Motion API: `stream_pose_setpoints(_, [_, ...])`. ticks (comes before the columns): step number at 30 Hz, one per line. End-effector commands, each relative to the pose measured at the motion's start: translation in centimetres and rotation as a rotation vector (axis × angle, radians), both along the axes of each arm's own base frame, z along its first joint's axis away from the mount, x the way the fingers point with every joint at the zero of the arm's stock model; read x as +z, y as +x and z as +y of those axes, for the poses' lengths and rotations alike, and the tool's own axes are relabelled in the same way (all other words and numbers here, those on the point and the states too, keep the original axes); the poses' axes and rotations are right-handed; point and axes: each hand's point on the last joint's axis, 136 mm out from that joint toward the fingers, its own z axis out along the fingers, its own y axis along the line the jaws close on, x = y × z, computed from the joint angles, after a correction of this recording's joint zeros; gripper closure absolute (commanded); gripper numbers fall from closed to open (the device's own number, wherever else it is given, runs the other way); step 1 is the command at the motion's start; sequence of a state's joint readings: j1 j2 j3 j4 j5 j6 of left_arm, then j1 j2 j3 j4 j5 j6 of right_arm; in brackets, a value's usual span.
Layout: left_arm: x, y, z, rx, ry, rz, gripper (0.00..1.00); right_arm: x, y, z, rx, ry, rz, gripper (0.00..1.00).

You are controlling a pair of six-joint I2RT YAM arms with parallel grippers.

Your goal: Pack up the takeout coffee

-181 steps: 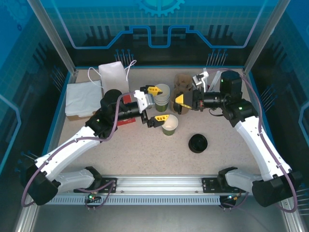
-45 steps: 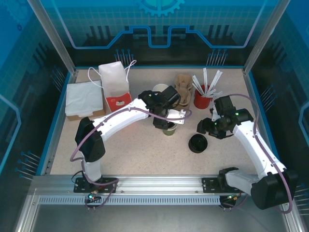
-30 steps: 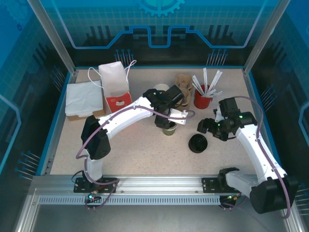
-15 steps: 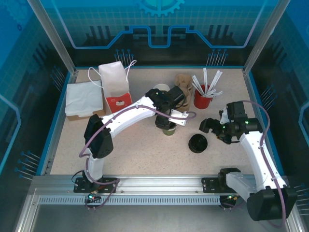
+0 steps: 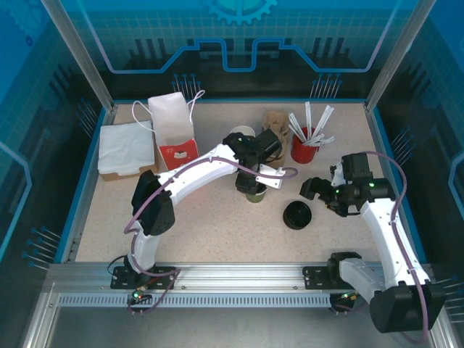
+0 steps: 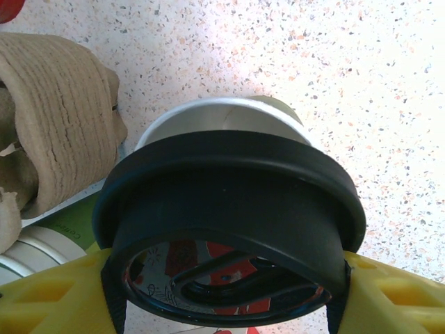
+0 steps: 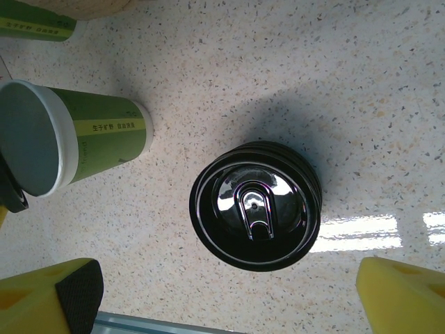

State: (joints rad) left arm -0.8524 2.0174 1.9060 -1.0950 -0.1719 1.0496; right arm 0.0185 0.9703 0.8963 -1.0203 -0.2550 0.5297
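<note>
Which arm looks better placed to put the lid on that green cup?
Left. The left hand grips a black lid over the green cup's open mouth; the right hand hangs open above the stack of lids, beside the cup.

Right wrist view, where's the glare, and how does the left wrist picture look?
Right wrist view: white glare streaks on the tabletop to the right of the lid stack, whose glossy top carries bright highlights; a soft shadow lies above it in the frame. Left wrist view: the black lid sits very close, its shiny face mirroring red and white shapes; the tabletop washes out pale near the top.
</note>
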Motion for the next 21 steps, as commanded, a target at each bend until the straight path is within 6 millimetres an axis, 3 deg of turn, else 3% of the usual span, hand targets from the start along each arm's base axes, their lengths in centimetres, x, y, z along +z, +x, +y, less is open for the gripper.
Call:
stream_pose_setpoints(1, [0.0,-0.4,-0.2,-0.018,0.013,0.016,0.31,0.0,-0.3,0.0,0.004,0.015,-0.004,0.04])
stream_pose_setpoints(21, [0.8,-0.4,-1.2,-0.017,-0.026,0.015,0.16,-1.1,-0.8,0.2,0.01,0.031,0.025,0.05])
